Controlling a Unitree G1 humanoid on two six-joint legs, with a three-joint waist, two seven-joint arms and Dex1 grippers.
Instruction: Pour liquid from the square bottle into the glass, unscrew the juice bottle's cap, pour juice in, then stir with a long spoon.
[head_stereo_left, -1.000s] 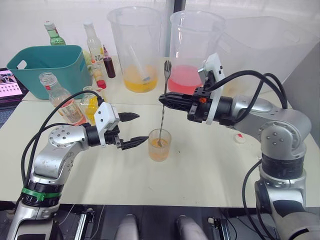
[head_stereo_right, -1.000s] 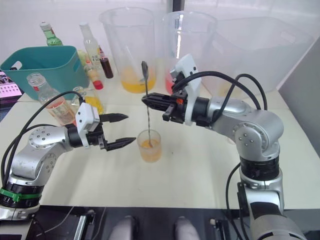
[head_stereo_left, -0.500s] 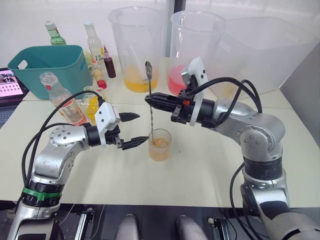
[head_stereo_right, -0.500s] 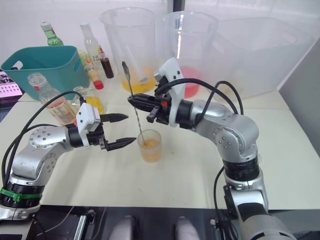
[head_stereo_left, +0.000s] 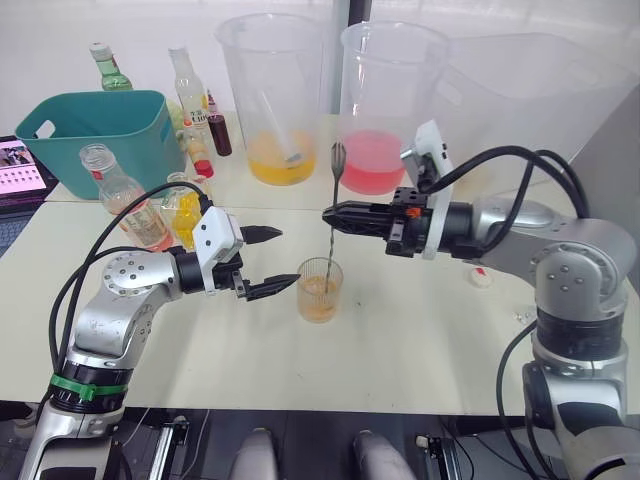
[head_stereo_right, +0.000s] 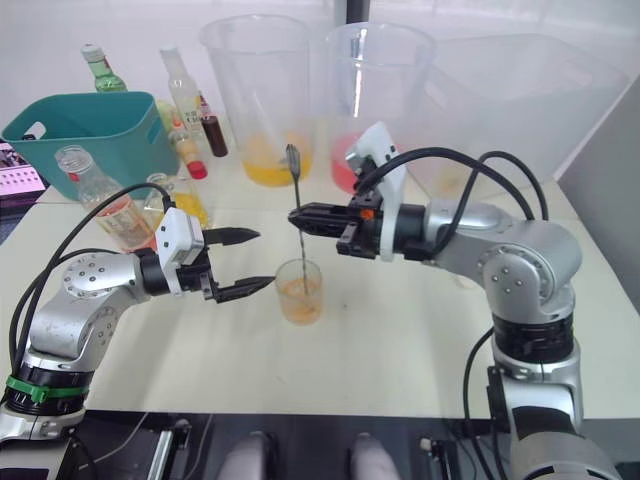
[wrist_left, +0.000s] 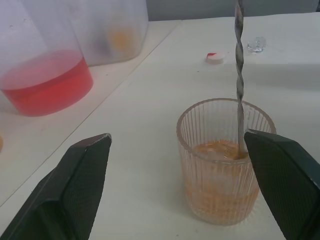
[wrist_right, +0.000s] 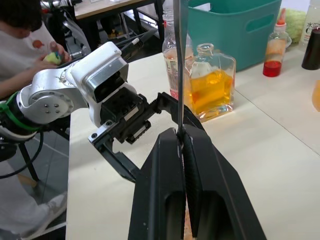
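- Two bottles are seen at the far left of the table, just in front of the teal basket (head_stereo_left: 95, 135): the juice bottle (head_stereo_left: 125, 200), uncapped, and the square bottle (head_stereo_left: 180, 215) with yellow liquid, just beside it.
- Next, the left gripper (head_stereo_left: 272, 262) is held level beside the glass (head_stereo_left: 320, 290); its fingers are spread wide, one tip just beside the rim, and nothing is clasped. In the left wrist view the glass is framed between the two fingers (wrist_left: 75, 185) without being touched.
- At the centre, the glass is seen to hold an orange mix, so both pours are judged done.
- The long spoon (head_stereo_left: 331, 210) stands almost upright with its lower end in the glass and is pinched at mid-shaft by the right gripper (head_stereo_left: 335, 215), whose fingers are pressed together on it.
- Half a second ago the spoon was tilted, its top carried toward the robot's left; now it has been swung back toward the right. A stirring sweep is inferred, so the last step is judged under way.
- Two large jugs (head_stereo_left: 385, 110) stand behind, well apart from the glass.
- At the right, the juice bottle's cap (head_stereo_left: 481, 277) lies on the table (head_stereo_left: 420, 350), near the right arm.
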